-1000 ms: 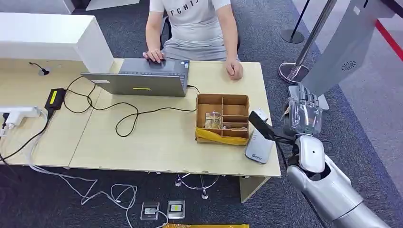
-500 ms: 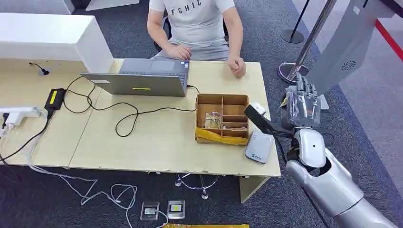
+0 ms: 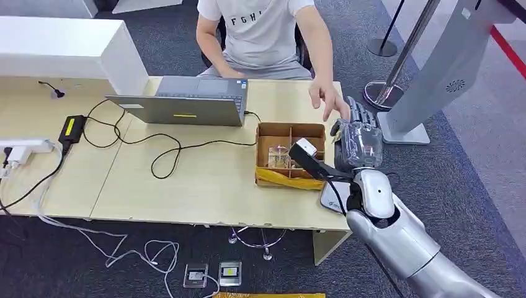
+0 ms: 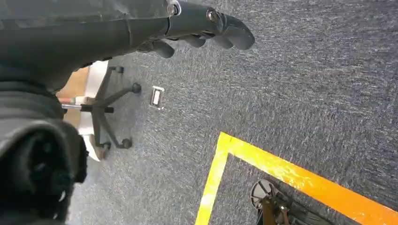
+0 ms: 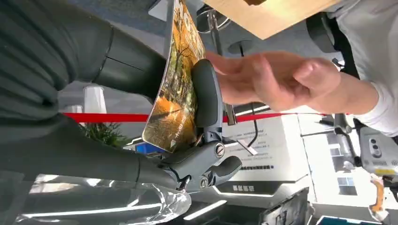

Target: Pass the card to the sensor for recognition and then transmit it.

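Observation:
My right hand (image 3: 356,141) is raised over the desk's right end, beside the wooden box (image 3: 290,133). It pinches a card with an orange landscape print (image 5: 180,79) between its thumb (image 5: 206,93) and its fingers. A person's hand (image 3: 329,99) reaches toward my hand, palm open (image 5: 272,79), and is very near the card; I cannot tell if it touches. The grey-white card sensor (image 3: 332,197) lies on the desk's right edge, partly hidden under my forearm. My left hand (image 4: 202,28) hangs over the carpet and holds nothing.
A seated person in a grey shirt (image 3: 260,31) faces me across the desk (image 3: 186,180). A laptop (image 3: 192,102), black cables (image 3: 161,149) and a white cabinet (image 3: 62,53) are to the left. A kiosk stand (image 3: 446,68) and a stanchion base (image 3: 379,93) rise to the right.
My right hand has swung left and forward with the card, from beside the desk to over its right end. The person's hand has lifted off the desk and reached toward the card.

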`<state>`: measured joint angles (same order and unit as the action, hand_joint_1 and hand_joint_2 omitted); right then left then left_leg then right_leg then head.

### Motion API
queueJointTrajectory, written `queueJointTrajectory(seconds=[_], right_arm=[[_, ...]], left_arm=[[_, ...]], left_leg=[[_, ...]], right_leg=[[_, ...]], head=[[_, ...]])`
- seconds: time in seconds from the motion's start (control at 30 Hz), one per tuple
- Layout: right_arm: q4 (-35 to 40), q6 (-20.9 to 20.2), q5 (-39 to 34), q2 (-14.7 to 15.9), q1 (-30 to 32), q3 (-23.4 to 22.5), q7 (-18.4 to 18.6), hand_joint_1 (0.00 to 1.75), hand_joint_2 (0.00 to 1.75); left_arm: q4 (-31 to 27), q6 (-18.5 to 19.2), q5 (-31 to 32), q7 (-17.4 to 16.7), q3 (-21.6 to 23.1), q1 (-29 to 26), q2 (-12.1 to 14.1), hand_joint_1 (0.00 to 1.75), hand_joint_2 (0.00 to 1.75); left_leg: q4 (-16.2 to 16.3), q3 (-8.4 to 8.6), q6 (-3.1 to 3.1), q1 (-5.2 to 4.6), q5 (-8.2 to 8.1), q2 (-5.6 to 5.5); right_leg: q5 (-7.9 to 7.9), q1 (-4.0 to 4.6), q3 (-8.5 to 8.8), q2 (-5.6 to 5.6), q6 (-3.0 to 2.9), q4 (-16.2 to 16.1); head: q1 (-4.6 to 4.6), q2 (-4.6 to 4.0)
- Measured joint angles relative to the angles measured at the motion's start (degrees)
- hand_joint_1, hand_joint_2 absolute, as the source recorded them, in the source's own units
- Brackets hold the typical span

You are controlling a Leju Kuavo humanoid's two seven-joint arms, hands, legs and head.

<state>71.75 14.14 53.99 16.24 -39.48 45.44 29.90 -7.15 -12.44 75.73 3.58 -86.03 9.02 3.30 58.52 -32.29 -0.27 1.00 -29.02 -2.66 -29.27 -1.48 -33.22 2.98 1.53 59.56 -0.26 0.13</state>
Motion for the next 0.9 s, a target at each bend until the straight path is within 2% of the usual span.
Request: queueJointTrajectory(seconds=[0.5,0.53,0.57,0.77,0.9], right_arm=[[-3.6,0.5,0.2,-1.7,-0.6,1.1,-0.3,1.75,1.75],[-3.9,0.9,0.2,-1.7,-0.6,1.2,-0.5,1.29,1.75],[-4.3,1.3,0.3,-1.8,-0.6,1.3,-0.7,0.00,1.75],[-7.5,3.5,3.4,-3.2,-0.6,1.5,-1.8,0.00,1.75],[-9.6,3.5,4.5,-4.5,-0.6,1.5,-2.9,0.00,1.75]], left_arm=[[0.0,-0.3,-0.2,-0.1,0.0,0.0,-0.1,0.00,0.00],[0.0,-0.5,-0.3,-0.1,0.0,0.0,-0.1,0.00,0.00],[0.0,-0.6,-0.4,-0.1,0.0,0.0,-0.1,0.00,0.00],[0.0,-1.0,-0.5,-0.1,-0.1,0.0,-0.2,0.00,0.00],[0.0,-1.5,-0.6,-0.6,-0.1,0.0,-0.4,0.00,0.00]], left_leg=[[0.0,0.00,0.00,0.00,0.00,0.01],[0.0,-0.01,0.00,0.00,0.00,0.00],[0.0,-0.01,0.00,0.00,0.00,0.00],[0.0,-0.03,0.00,0.00,0.00,0.01],[0.0,-0.03,0.00,0.00,0.00,0.01]], right_leg=[[0.00,0.00,-0.02,0.01,0.00,0.0],[0.00,0.00,-0.02,0.00,0.00,0.0],[0.00,0.00,-0.02,0.00,0.00,0.0],[0.00,0.00,-0.05,0.01,-0.01,0.0],[0.00,0.00,-0.05,0.01,-0.01,0.0]], head=[[0.00,0.00],[0.00,0.00],[0.02,0.00],[0.00,0.00],[0.02,0.00]])
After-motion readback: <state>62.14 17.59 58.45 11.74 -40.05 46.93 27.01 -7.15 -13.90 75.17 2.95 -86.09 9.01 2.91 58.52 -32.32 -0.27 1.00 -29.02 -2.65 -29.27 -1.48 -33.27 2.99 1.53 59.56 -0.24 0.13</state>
